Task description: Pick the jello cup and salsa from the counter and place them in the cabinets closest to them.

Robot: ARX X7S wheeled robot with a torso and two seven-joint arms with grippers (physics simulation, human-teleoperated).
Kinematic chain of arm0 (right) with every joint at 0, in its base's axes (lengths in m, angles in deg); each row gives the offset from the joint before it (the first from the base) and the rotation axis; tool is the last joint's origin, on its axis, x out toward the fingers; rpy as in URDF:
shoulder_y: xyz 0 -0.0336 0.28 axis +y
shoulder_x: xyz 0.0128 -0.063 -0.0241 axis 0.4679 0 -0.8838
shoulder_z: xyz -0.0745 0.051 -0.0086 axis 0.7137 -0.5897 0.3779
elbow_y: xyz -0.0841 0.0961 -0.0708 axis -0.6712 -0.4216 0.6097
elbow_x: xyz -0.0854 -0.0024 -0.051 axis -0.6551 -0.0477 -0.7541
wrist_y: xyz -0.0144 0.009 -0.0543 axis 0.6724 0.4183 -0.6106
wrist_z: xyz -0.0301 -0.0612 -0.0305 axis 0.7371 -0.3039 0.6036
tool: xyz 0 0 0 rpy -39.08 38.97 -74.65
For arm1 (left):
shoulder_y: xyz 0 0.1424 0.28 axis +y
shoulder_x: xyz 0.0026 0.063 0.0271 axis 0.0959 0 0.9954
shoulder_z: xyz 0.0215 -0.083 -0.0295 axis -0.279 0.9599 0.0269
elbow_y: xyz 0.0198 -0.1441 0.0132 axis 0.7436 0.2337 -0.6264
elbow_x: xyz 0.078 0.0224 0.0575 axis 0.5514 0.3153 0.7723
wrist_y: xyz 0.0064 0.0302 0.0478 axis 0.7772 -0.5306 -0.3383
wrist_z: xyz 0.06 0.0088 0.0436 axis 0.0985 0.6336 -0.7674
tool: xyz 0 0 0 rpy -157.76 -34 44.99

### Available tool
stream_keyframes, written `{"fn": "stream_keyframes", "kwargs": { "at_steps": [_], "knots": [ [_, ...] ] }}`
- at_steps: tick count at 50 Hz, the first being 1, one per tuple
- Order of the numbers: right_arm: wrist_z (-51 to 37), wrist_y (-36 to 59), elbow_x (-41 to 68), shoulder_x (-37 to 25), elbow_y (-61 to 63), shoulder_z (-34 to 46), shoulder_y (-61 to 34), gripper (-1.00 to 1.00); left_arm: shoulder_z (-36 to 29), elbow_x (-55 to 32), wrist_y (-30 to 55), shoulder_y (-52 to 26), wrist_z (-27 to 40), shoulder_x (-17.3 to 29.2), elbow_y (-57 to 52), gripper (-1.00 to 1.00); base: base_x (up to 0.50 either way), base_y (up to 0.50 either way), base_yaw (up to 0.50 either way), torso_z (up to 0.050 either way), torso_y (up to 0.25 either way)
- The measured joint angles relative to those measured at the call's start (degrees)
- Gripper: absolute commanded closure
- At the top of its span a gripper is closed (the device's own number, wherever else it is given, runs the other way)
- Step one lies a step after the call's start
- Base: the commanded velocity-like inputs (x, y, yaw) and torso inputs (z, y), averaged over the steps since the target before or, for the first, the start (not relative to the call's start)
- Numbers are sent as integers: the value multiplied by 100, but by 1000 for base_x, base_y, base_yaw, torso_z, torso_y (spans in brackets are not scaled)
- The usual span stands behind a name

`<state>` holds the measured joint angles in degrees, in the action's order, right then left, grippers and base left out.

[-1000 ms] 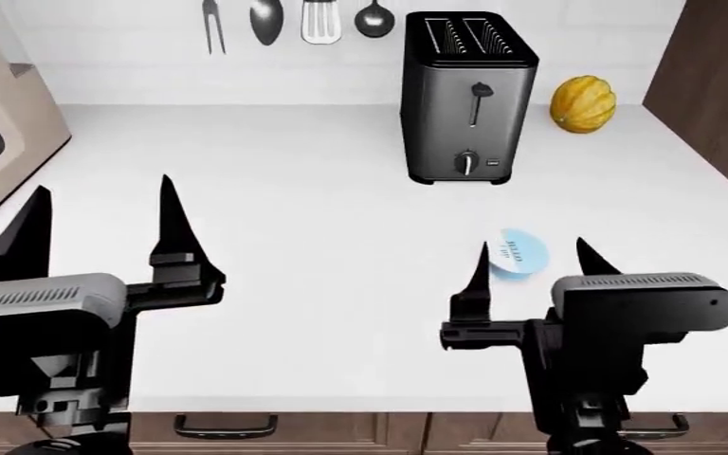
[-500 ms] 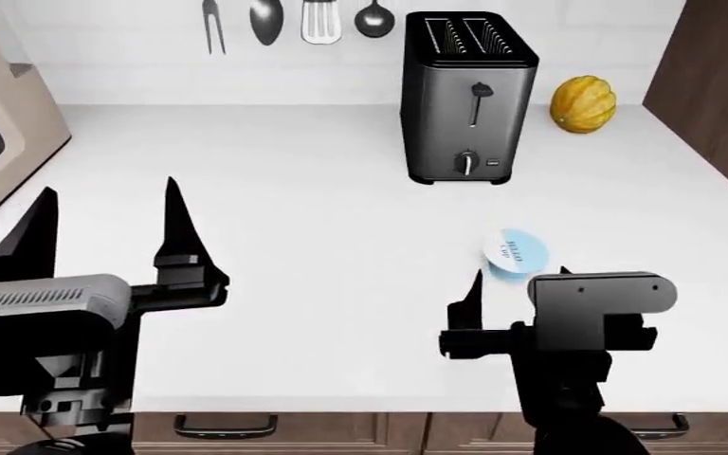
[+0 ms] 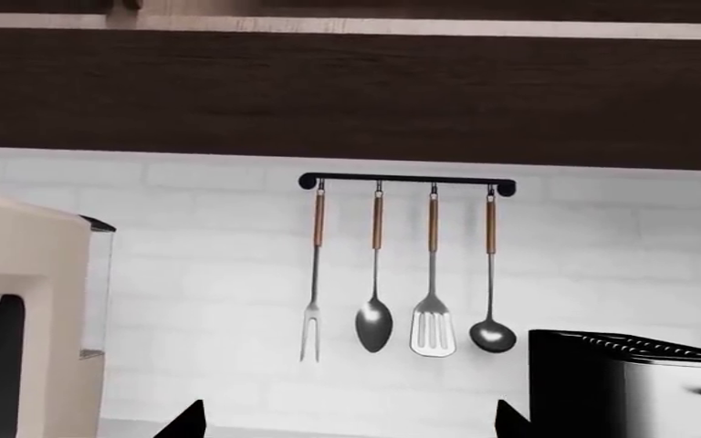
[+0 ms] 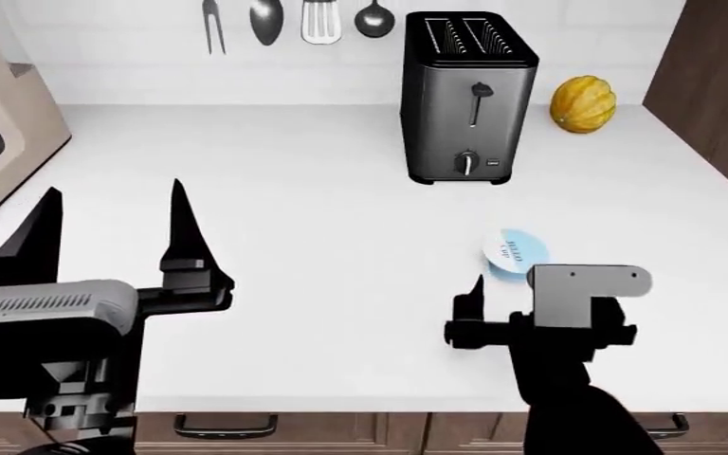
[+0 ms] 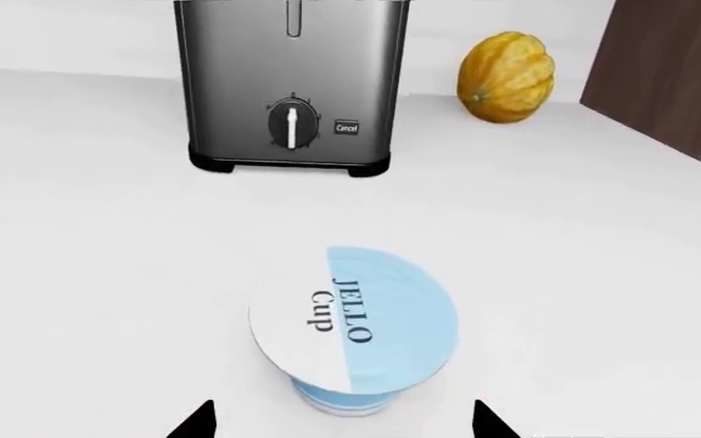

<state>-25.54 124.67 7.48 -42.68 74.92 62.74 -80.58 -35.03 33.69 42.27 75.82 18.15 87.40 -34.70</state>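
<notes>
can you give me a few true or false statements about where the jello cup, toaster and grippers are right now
1. The jello cup stands upright on the counter with its lid on. True.
2. The right gripper is shut on the jello cup. False: its fingertips sit apart on either side, just short of the cup, and nothing is gripped.
3. The toaster stands farther back on the counter than the jello cup. True.
4. The gourd lies between the toaster and the jello cup. False: it sits at the back, beside the toaster, near the dark wood panel.
5. The left gripper holds a spoon. False: it is open and empty; the spoon hangs on the wall rail.
</notes>
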Motion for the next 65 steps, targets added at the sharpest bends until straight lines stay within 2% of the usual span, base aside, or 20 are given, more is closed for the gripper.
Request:
{"fn": "stream_keyframes", "kwargs": {
  "at_steps": [19, 56, 57, 65],
  "knots": [
    [55, -290, 302, 15, -889, -68, -469, -100, -83, -52, -71, 8, 83, 88, 33, -100, 0, 0, 0, 0, 0],
    [-27, -424, 566, -61, -1661, -87, -966, -100, -175, -164, -174, 48, 226, 231, 77, -100, 0, 0, 0, 0, 0],
    [-29, -425, 567, -62, -1680, -82, -980, 100, -175, -169, -174, 48, 231, 235, 74, -100, 0, 0, 0, 0, 0],
    [-81, -448, 591, -71, -1786, -67, -1051, 100, -181, -202, -176, 49, 265, 265, 55, -100, 0, 0, 0, -1, 0]
  ]
}}
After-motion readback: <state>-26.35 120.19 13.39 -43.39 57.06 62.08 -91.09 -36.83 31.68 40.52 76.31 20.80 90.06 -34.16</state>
